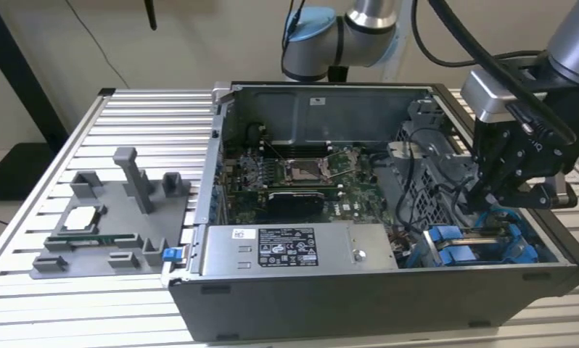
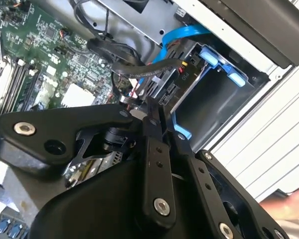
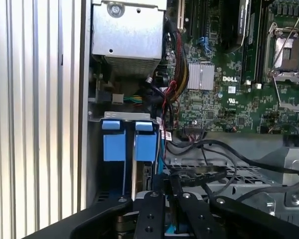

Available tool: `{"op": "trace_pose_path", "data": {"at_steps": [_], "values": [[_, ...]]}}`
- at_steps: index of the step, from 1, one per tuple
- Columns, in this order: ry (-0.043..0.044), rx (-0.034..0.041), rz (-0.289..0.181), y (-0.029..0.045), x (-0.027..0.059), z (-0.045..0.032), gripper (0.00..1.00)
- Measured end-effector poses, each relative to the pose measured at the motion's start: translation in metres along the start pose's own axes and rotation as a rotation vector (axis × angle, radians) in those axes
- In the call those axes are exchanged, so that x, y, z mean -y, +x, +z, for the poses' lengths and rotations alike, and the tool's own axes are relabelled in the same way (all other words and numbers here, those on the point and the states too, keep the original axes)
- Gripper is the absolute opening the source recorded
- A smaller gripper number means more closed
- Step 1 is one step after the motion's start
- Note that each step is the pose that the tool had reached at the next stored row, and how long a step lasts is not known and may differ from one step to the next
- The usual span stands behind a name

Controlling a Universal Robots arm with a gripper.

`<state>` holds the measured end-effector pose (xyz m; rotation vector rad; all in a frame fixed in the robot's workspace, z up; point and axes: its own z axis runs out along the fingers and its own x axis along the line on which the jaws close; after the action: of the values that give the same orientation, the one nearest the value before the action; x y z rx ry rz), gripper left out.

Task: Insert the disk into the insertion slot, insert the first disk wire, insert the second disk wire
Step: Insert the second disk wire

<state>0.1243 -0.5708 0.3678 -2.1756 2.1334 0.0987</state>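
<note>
The disk [image 2: 165,88] sits inside the insertion slot [image 3: 120,116], the grey metal bay with blue tabs [image 3: 145,146] at the case's corner on the exterior view's right [image 1: 463,245]. My gripper [image 2: 148,105] hangs over the disk's connector end, its black fingers [image 3: 153,205] pressed together. A black disk wire [image 3: 199,175] runs across to the fingertips and seems pinched between them. Another black cable [image 2: 139,69] ends at a labelled plug against the disk. In the exterior view my gripper [image 1: 483,197] reaches down just above the bay.
The open computer case [image 1: 367,290] holds the motherboard [image 1: 304,177] and a silver power-supply box [image 1: 289,250]. A blue data cable [image 2: 182,36] curves over the bay. A grey fixture with parts [image 1: 106,217] stands on the ribbed table at the exterior view's left. A hand [image 2: 284,204] rests beyond the case.
</note>
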Motion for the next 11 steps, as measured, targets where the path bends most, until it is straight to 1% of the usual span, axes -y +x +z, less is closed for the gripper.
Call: {"op": "trace_pose_path", "data": {"at_steps": [2,4,9,11], "values": [[0.0082,0.0034,-0.001,0.0006,0.0000,0.0013,0.00],[0.0125,0.0070,-0.001,0.0022,0.0000,0.0030,0.00],[0.0147,0.0183,0.000,0.0106,-0.0004,0.0083,0.00],[0.0150,0.0251,0.001,0.0128,-0.0005,0.0096,0.00]]}}
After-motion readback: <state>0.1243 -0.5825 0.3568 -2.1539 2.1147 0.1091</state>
